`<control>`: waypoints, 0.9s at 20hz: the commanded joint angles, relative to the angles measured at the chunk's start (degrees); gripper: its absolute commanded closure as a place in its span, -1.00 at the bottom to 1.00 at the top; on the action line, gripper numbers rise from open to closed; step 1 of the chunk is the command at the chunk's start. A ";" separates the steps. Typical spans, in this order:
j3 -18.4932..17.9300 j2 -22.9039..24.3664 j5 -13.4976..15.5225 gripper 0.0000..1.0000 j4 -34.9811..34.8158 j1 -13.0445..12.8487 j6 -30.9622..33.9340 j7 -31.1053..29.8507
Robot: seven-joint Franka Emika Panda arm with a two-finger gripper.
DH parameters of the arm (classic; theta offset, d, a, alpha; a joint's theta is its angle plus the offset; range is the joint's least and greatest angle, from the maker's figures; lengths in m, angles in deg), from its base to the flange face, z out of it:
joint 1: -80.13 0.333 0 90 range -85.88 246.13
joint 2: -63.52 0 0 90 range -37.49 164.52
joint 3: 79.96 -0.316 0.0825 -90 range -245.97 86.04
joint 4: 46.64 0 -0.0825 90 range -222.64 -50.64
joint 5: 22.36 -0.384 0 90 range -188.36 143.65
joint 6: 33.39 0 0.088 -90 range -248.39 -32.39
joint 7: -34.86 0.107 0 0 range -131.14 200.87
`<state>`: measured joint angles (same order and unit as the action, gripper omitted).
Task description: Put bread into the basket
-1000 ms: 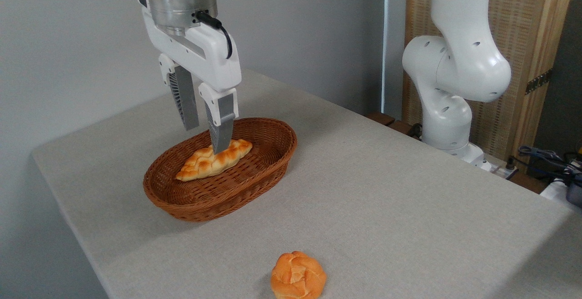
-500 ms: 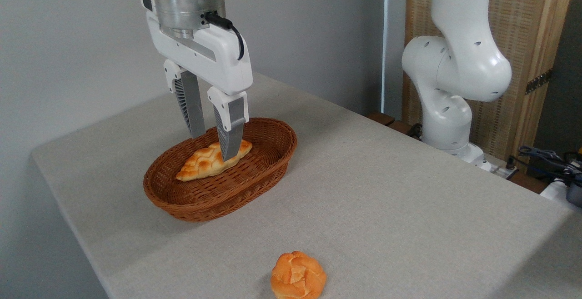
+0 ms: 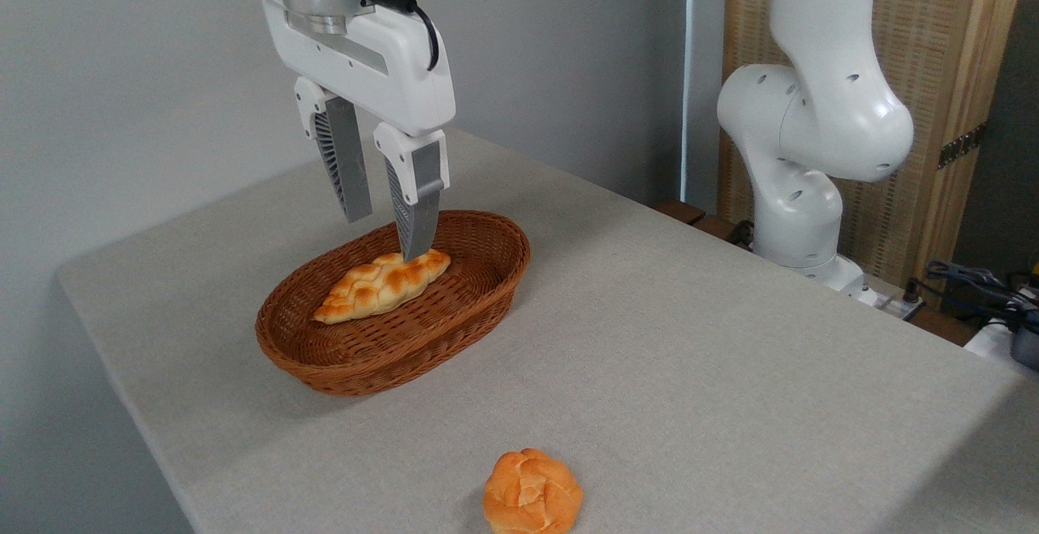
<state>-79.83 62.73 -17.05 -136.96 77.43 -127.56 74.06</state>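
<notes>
bread (image 3: 381, 286): lying flat inside the basket (image 3: 479, 290), toward its far side, free of the claw
long axis: runs lower-left to upper-right in the picture, roughly parallel to the basket's length; one pointed end aims lower-left, the other upper-right
look: braided, leaf-shaped, pale golden with orange-brown patches
claw (image 3: 388, 235): above the bread's upper-right half, fingers spread with a clear gap, holding nothing; front fingertip overlaps the bread's upper end in view, contact can't be judged
bun (image 3: 532, 492): small, round, orange, on the worktop (image 3: 690, 355) near the front edge, well apart from the basket
</notes>
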 commanded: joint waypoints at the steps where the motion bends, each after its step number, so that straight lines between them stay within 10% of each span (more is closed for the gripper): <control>1: -0.05 0.08 -1.70 -1.00 0.67 -0.21 1.44 -0.17; 18: 0.39 -0.10 -4.87 -1.00 0.76 -0.29 3.46 0.71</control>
<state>-79.35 62.68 -21.24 -136.96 77.26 -125.67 74.08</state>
